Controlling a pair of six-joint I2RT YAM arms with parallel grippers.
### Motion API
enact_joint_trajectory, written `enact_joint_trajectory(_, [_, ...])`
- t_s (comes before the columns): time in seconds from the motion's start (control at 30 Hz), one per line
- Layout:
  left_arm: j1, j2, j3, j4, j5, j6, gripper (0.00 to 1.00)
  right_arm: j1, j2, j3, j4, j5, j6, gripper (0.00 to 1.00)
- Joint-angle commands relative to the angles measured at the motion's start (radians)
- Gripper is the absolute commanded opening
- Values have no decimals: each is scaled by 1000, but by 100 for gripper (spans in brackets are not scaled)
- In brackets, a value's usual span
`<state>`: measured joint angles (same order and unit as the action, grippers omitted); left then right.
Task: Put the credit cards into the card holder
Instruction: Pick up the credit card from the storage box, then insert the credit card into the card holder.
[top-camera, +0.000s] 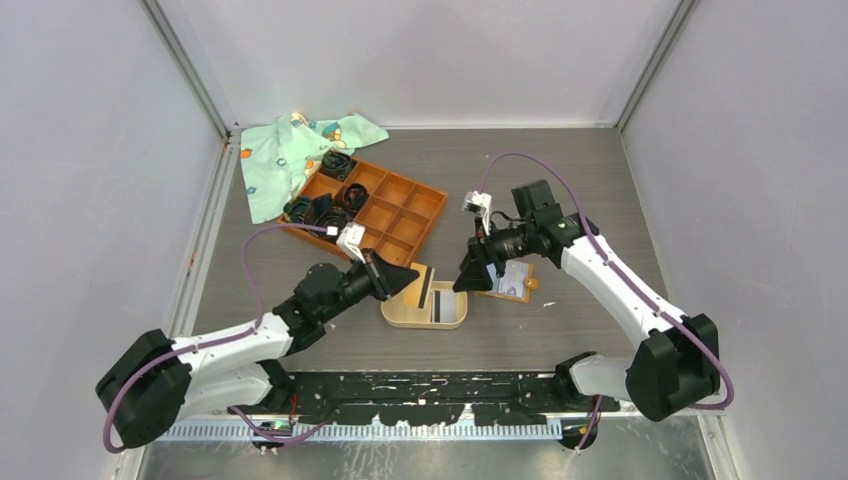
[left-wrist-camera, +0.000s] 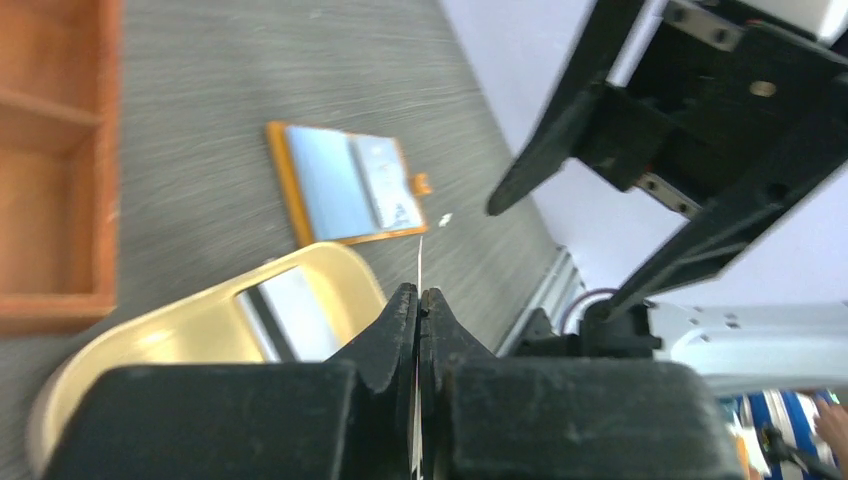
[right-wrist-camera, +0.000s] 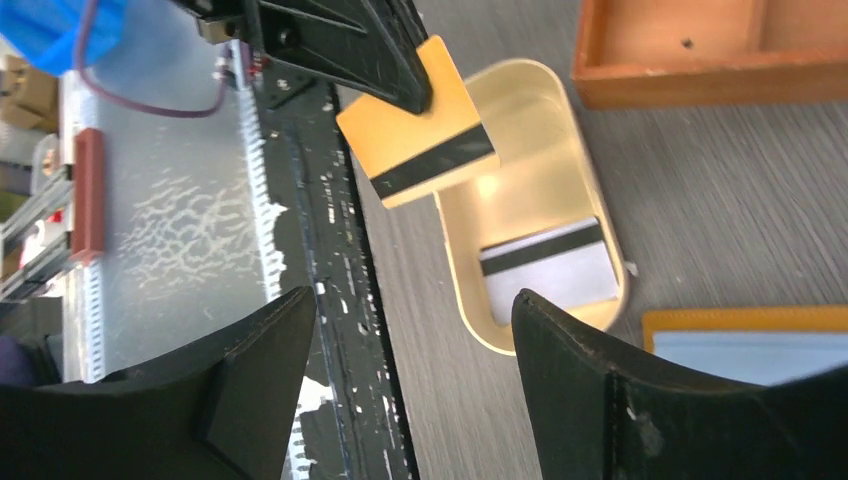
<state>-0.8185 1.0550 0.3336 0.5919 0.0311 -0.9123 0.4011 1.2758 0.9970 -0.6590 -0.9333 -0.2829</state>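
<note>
Left arm holding a card over the card holder (right-wrist-camera: 592, 180).
I am keeping the left jaws clamped on a tan, black-striped credit card (right-wrist-camera: 420, 135), tilted on edge well above the holder, its stripe roughly parallel to that of the card lying inside (right-wrist-camera: 545, 262). The left arm is reaching forward. The right jaws are hanging open above the orange wallet (top-camera: 515, 280).

Two white-shelled arms (top-camera: 610, 275) with bulky black joints (top-camera: 672, 365) and thin purple cables (top-camera: 520, 155).
</note>
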Motion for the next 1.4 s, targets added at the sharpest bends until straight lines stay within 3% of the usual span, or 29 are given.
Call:
enact_joint_trajectory(0.0, [9, 31, 60, 276, 204, 98, 0, -22, -18, -14, 23, -245, -86, 77])
enact_joint_trajectory(0.1, [13, 85, 85, 367, 279, 102, 0, -21, -18, -18, 42, -281, -62, 77])
enact_joint_trajectory(0.23, [14, 142, 103, 496, 339, 81, 0, -21, -15, -47, 166, -191, 84, 77])
enact_joint_trajectory(0.33, [15, 155, 113, 521, 358, 72, 0, -23, -11, -50, 207, -224, 150, 73])
enact_joint_trajectory(0.5, [14, 172, 110, 548, 372, 59, 0, -23, -13, -55, 272, -298, 233, 45])
enact_joint_trajectory(0.87, [15, 208, 109, 591, 362, 44, 0, -24, -12, -44, 284, -367, 269, 1])
enact_joint_trajectory(0.93, [15, 196, 93, 588, 320, 50, 15, -33, -7, -19, 197, -352, 185, 1])
enact_joint_trajectory(1.03, [24, 120, 55, 466, 207, 75, 43, -83, 19, 85, -120, -215, -108, 1])
enact_joint_trajectory(1.13, [28, 6, 78, 180, 141, 159, 54, -167, 59, 138, -221, -48, -152, 1])
enact_joint_trajectory(1.23, [28, -35, 151, -36, 152, 238, 57, -269, 82, 115, -175, 2, -56, 1])
enact_joint_trajectory(1.37, [28, 58, 269, -169, 233, 270, 56, -310, 99, 76, -113, 127, 27, 1])
